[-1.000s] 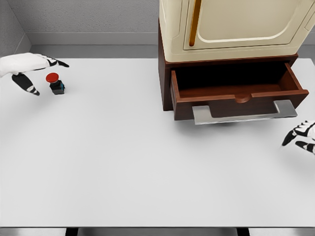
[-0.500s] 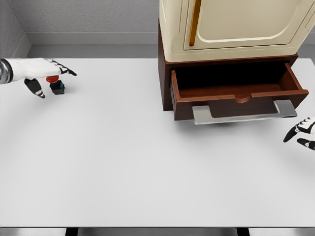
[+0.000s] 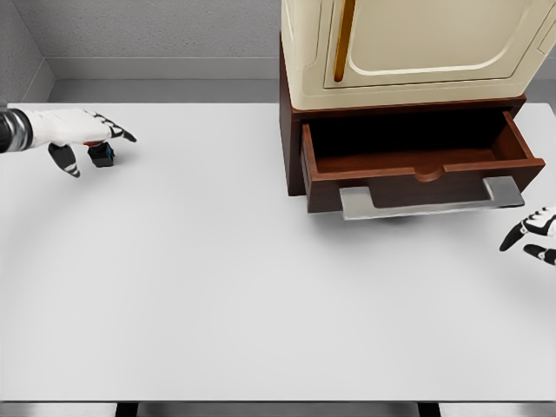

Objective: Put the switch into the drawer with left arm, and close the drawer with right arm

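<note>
Sitting on the table [image 3: 217, 287] far to the left, the switch [image 3: 102, 155] is covered by the left hand [image 3: 78, 130], fingers spread, not yet gripped. Nothing has been put in the open drawer [image 3: 417, 161]. The right hand [image 3: 532, 236] is held loose nearby.

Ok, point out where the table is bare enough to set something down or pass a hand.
The widest bare patch of the table runs from the left hand and the switch under it across to the open drawer and down to the near edge. It is crowded only at the far right, around the cabinet, the drawer's handle and the right hand.
</note>
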Robot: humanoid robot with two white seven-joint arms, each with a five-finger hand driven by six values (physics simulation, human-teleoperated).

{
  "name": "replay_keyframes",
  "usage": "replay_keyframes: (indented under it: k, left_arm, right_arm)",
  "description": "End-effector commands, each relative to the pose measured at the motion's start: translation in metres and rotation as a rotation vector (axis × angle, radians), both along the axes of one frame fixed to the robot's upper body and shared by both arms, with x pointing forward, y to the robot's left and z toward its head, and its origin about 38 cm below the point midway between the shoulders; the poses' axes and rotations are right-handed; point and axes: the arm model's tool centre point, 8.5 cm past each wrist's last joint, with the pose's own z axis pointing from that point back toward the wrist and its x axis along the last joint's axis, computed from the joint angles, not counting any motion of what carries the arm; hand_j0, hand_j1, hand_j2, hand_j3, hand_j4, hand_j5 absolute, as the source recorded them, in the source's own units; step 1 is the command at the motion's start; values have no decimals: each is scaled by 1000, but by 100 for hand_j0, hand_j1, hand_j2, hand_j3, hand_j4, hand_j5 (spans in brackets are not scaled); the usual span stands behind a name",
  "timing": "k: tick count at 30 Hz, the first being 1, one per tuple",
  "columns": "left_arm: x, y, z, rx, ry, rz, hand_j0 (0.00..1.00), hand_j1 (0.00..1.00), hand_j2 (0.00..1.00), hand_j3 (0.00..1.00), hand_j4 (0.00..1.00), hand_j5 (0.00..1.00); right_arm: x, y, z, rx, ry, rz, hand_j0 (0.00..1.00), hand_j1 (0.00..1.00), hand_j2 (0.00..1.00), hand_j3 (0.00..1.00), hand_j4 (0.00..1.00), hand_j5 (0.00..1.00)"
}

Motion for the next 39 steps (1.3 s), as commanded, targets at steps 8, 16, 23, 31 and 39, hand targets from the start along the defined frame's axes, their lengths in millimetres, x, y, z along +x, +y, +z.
replay_keyframes:
  k: [8, 16, 23, 31, 39]
  left_arm:
    - [3, 7, 5, -24, -8, 30, 98, 98, 98, 98, 98, 98]
    - [6, 14, 6, -26, -1, 59, 97, 97, 97, 97, 97, 97]
    - [6, 15, 4, -20, 5, 60, 73, 73, 73, 73, 73, 73]
    - [6, 12, 7, -26, -4, 53, 55, 55, 55, 55, 55, 55]
    - [7, 11, 9, -32, -8, 49, 31, 31, 31, 31, 31, 31]
  right_arm:
    - [0, 0, 0, 7, 3, -1, 51, 51, 51, 51, 51, 51]
    - [0, 0, -1, 7, 5, 0, 51, 51, 51, 51, 51, 51]
    - [0, 0, -1, 7, 5, 0, 51, 51, 51, 51, 51, 51]
    - [0, 0, -1, 7, 5, 0, 51, 51, 51, 51, 51, 51]
    - [0, 3, -4, 10, 16, 7, 51, 51, 51, 51, 51, 51]
